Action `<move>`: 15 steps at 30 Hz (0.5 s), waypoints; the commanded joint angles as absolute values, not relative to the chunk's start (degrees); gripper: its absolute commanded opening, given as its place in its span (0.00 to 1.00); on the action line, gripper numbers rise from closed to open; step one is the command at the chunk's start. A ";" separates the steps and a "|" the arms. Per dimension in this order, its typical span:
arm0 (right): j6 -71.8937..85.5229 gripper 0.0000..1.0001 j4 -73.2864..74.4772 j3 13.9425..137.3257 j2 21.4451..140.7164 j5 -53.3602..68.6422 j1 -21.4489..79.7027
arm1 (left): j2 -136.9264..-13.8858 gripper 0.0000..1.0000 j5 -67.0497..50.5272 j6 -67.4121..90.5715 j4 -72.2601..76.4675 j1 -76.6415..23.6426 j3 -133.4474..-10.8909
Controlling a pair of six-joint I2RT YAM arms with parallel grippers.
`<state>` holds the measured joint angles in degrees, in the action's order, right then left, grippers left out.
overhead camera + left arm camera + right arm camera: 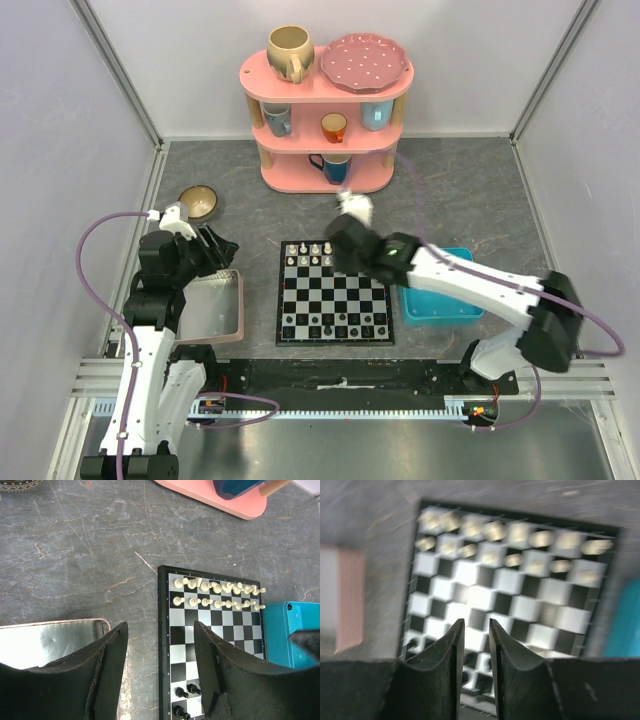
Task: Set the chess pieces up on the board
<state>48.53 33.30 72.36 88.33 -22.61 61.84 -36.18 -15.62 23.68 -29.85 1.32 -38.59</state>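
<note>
1. Grey marbled table (480, 190), white walls (60, 100) around it; the board (335, 290) lies flat in the middle of it.
2. On the board, the white pieces (216, 587) fill the two far rows. Several black pieces (190, 688) stand on the near rows, but I cannot count them.
3. Beyond the board stands a pink shelf (322, 140) with cups, a mug and a plate. Far left of the board is a small bowl (199, 202).
4. Just left of the board lies a pink-rimmed tray (212, 310); just right of it, a blue tray (435, 308).
5. The right arm (470, 285) crosses the blue tray. In the top view it covers the board's far right corner and hides some white pieces there.
6. The right gripper (476, 625) is above the board, its fingers only narrowly apart, with nothing between them. This view is blurred.
7. The left gripper (160, 627) is left of the board, at the pink-rimmed tray's far end. It is wide apart and holds nothing.
</note>
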 commanded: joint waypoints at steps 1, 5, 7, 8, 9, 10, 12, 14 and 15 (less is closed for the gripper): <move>49.40 0.34 34.54 62.25 77.55 -24.43 50.38 | -35.95 0.62 -18.10 21.71 -26.99 1.58 -38.23; 47.29 0.38 34.54 53.29 72.34 -23.38 39.48 | -36.47 0.62 -20.47 21.45 -26.11 1.58 -37.97; 45.98 0.41 34.37 51.08 70.94 -23.12 33.94 | -36.65 0.62 -20.83 21.36 -26.02 1.50 -37.88; 45.44 0.42 33.67 48.80 70.58 -23.12 32.27 | -36.74 0.62 -21.09 21.27 -26.02 1.41 -37.79; 44.92 0.42 32.97 47.74 70.32 -22.68 28.95 | -36.74 0.62 -21.18 21.27 -26.02 1.49 -37.88; 44.30 0.43 32.26 46.68 70.14 -22.15 27.26 | -36.65 0.62 -21.36 21.27 -25.84 1.58 -37.79; 42.90 0.43 30.07 44.04 70.22 -20.92 22.62 | -36.74 0.61 -21.53 21.18 -25.75 1.41 -37.79; 41.75 0.43 27.79 42.19 70.40 -19.60 20.31 | -36.65 0.62 -21.53 21.18 -25.75 1.41 -37.62; 41.40 0.43 26.99 41.84 70.40 -19.43 18.39 | -36.65 0.61 -21.53 21.18 -25.75 1.32 -37.70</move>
